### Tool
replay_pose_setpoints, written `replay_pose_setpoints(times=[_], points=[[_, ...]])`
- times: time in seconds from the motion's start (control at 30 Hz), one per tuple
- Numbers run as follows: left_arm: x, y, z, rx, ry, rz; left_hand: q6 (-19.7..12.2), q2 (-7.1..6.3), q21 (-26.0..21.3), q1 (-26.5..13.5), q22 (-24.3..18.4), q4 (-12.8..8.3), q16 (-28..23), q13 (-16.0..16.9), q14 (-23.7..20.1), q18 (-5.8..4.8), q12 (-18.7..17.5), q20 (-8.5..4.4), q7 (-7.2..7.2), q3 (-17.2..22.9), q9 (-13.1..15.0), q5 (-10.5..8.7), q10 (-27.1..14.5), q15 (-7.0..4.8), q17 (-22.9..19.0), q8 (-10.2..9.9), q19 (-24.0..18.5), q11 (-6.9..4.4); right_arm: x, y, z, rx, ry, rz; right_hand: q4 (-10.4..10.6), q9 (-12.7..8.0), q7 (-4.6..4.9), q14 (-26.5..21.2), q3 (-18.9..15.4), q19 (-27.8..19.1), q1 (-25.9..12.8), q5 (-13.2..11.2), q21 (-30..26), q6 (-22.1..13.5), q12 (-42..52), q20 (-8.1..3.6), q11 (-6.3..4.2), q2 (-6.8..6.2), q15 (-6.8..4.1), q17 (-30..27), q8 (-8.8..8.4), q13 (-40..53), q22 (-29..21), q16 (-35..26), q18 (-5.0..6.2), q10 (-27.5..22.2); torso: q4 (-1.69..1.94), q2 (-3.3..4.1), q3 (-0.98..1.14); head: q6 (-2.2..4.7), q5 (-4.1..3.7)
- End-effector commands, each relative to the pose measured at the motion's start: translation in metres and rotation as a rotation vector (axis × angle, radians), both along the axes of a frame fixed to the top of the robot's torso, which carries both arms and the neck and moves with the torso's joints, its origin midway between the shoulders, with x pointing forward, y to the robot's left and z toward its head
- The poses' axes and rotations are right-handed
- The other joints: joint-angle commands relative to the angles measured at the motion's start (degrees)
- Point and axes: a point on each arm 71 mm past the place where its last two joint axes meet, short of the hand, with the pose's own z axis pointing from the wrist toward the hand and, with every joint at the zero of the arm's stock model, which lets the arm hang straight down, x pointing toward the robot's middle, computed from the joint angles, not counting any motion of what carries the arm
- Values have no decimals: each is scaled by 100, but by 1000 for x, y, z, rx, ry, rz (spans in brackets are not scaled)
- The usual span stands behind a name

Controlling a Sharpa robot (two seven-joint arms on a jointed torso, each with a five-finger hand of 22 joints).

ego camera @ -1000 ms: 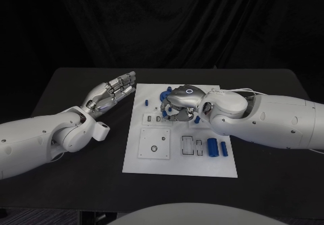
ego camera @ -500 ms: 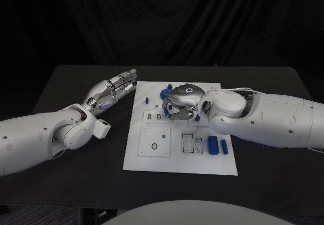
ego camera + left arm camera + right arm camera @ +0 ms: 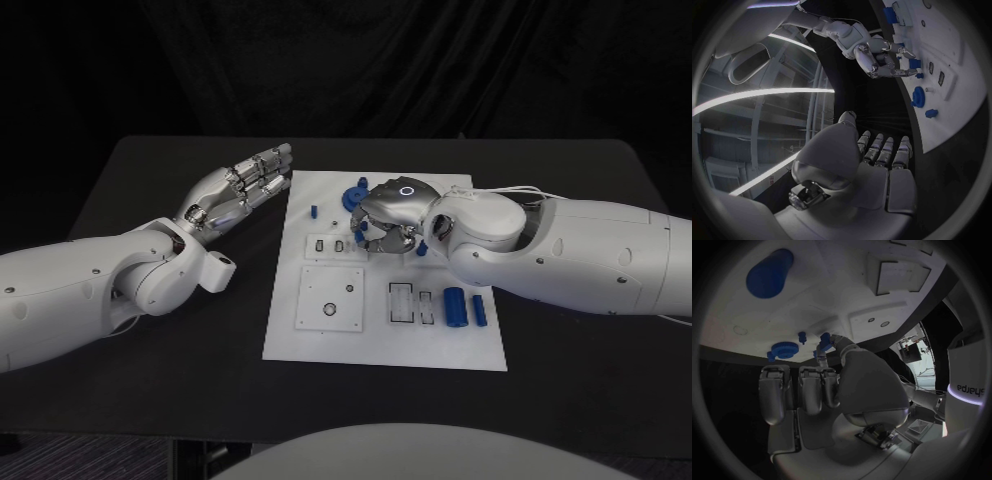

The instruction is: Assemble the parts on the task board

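Observation:
The white task board (image 3: pixel 332 340) lies in the middle of the black table. My right hand (image 3: pixel 387 215) hovers over its far middle, fingers curled downward. Between thumb and a finger it pinches a small blue part (image 3: pixel 824 338), just above the board (image 3: pixel 817 300). A blue gear (image 3: pixel 353 200) (image 3: pixel 784 349) stands close beside that hand. A thick blue cylinder (image 3: pixel 453 310) (image 3: pixel 769 272) and a thin blue bar (image 3: pixel 477 313) lie near the board's right edge. My left hand (image 3: pixel 238 190) is open, turned on its side with nothing in it, left of the board's far corner.
A small blue peg (image 3: pixel 313 212) stands near the board's far left edge. A square plate with holes (image 3: pixel 330 302) and rectangular slots (image 3: pixel 408 307) take up the board's near half. In the left wrist view my right hand (image 3: pixel 876 55) shows over the board (image 3: pixel 957 75).
The whole picture has shifted a little. My right hand's fingers have stayed curled over the same spot. The left hand has stayed open where it was.

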Motion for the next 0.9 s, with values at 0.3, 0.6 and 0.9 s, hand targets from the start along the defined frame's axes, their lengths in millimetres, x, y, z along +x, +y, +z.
replay_pose_setpoints(times=[0.3,0.6,0.9], points=[[-2,-2,6,-56,-78,-33,-31,3,29,61,6,-5,27,-8,-2,104,-30,37,-13,26,-6,37,-50,38,6,10,-8,-3,1,-1,-2,-23,-13,-31,-38,255,52,581,-2,505,11,-13,-49,-14,15,48,61,-11,55,1404,4,1510,1457,-23,-7,597,8,-4,-1,-13,-25],[-2,-3,6,-56,-77,-34,-31,3,29,61,6,-5,27,-8,-2,104,-30,37,-13,26,-6,37,-50,38,6,10,-8,-3,1,1,-4,-28,-8,-26,-48,253,67,579,9,494,-24,-55,-68,-74,15,65,76,-23,70,1396,-34,1510,1450,-29,-1,597,12,-1,-2,-11,-38],[-2,-3,6,-57,-78,-34,-29,9,28,67,5,-7,23,-8,-6,105,-34,37,-10,38,-5,39,-58,34,5,12,-11,-6,1,2,-6,-40,1,-20,-62,236,79,576,29,486,-93,-142,-82,-224,15,88,89,-43,86,1386,-127,1510,1444,-36,3,597,12,-5,-5,-2,-34]])
